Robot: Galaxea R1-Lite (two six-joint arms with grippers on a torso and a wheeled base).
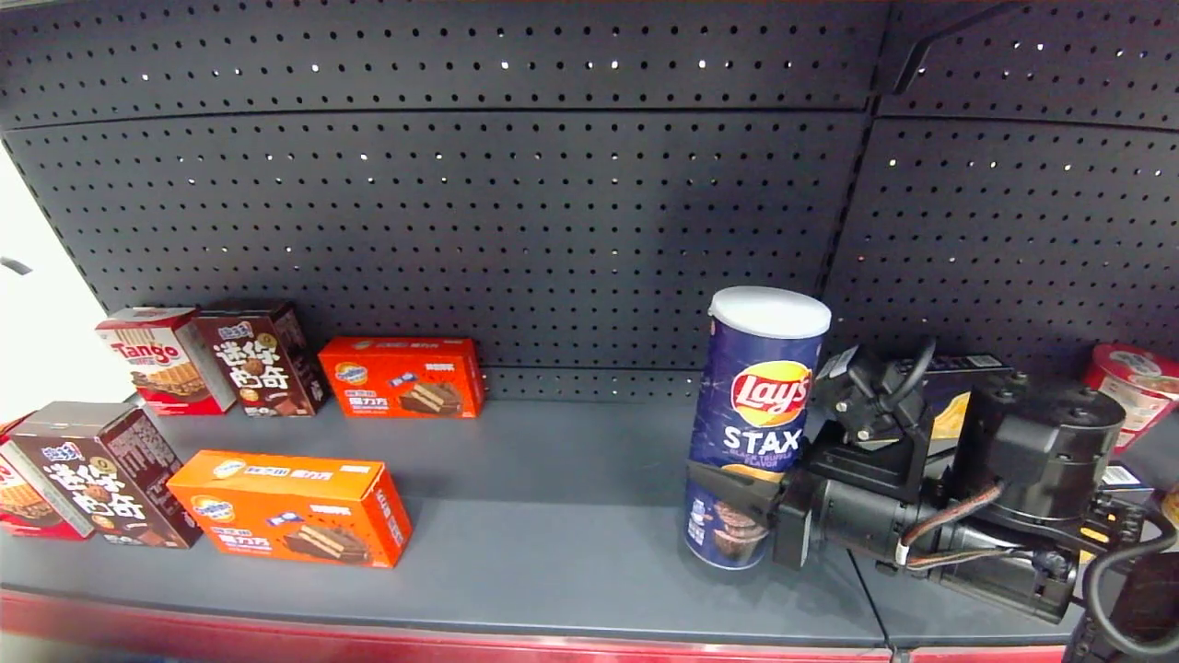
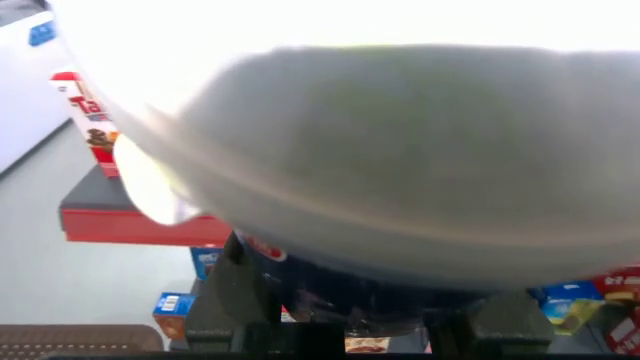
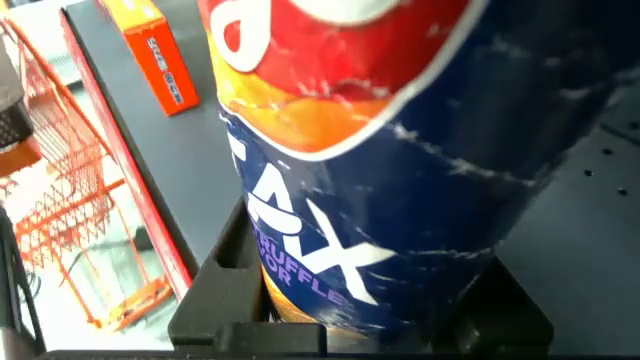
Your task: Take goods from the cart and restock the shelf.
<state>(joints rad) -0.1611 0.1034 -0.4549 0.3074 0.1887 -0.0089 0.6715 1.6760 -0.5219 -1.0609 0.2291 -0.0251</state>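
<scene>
A tall blue chips can (image 1: 757, 405) with a white lid stands upright on the grey shelf (image 1: 553, 516), right of its middle. My right gripper (image 1: 737, 502) comes in from the right and is shut on the can's lower part. In the right wrist view the can (image 3: 380, 170) sits between the black fingers (image 3: 215, 300) of the right gripper (image 3: 365, 320). In the left wrist view, a second dark blue can with a pale lid (image 2: 400, 180) sits tight in my left gripper (image 2: 365, 315), below and in front of the red shelf edge (image 2: 130, 225).
Snack boxes stand on the shelf's left: two orange boxes (image 1: 290, 506) (image 1: 403, 376), brown boxes (image 1: 101, 474) (image 1: 262, 354) and a red-white box (image 1: 166, 359). A red cup (image 1: 1138, 382) sits far right. Pegboard (image 1: 553, 230) backs the shelf. An orange wire cart (image 3: 70, 220) stands beside it.
</scene>
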